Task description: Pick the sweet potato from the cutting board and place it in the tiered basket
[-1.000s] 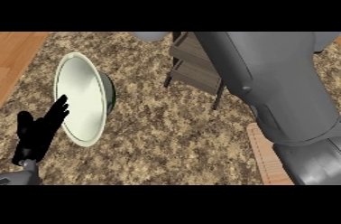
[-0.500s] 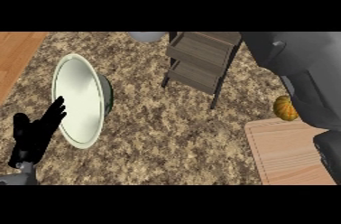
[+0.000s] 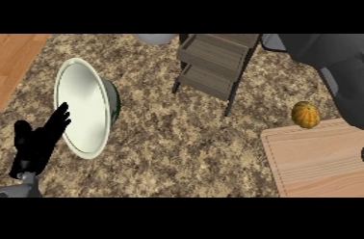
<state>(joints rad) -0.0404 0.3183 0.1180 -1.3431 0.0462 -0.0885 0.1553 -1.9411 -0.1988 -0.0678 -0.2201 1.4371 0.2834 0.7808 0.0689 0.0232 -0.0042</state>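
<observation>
- The cutting board lies at the near right of the speckled surface, its pale wood bare across all that shows; the sweet potato is not lying flat on the middle of it.
- The left hand shows at the near left edge, fingers straight, pointing up and a little apart, holding nothing. It looks to be resting and out of the work.
- Just beside that hand, partly behind its fingertips, a pale bowl with a dark green underside lies on the surface. It has no part in the task and sits well apart from the path between board and basket.
- The sweet potato, orange and rounded, sits at the far left corner of the cutting board, at or just past its edge; whether it rests on wood or on the surface I cannot tell.
- A grey forearm comes down the right edge above and beside the sweet potato. The right hand itself is not visible, so I cannot tell how its fingers stand.
- Farthest, the tiered basket stands left of the sweet potato, its dark wooden trays open upward. Its near leg and frame stand between the two, so I judge a carry would need lifting over the rim.
- A grey rounded object sits at the far edge left of the basket.
</observation>
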